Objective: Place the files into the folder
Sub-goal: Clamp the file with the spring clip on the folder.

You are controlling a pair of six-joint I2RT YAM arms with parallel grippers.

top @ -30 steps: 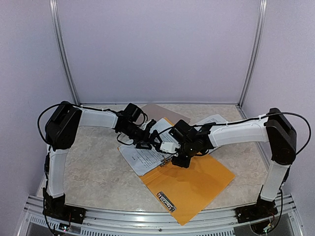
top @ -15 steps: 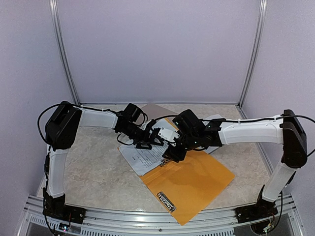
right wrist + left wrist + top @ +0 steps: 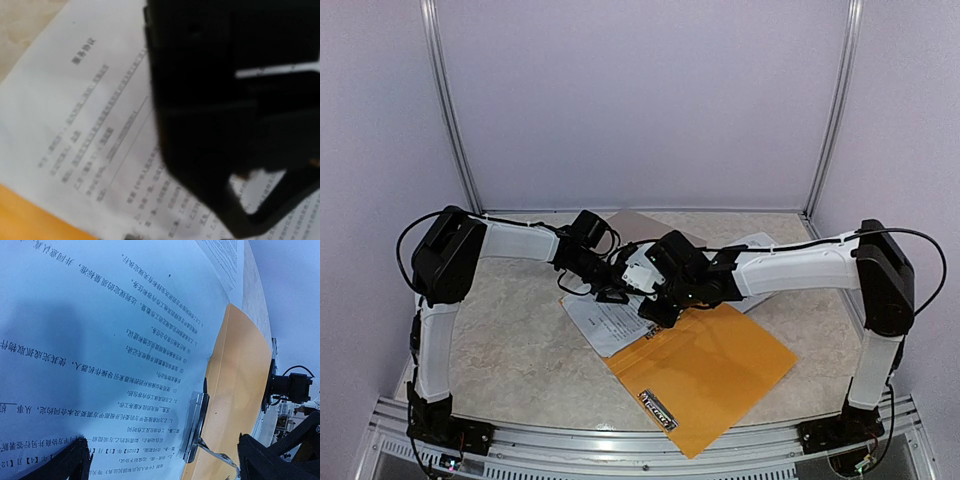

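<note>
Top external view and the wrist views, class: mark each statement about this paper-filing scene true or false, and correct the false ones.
1. The folder lies flat on the table. True.
2. All the files are tucked inside the folder. False: printed sheets lie uncovered at its left side.
3. The left gripper is open, above printed paper. True.
4. The clipboard rests on top of the folder. False: it lies further back on the table, beyond the folder.
</note>
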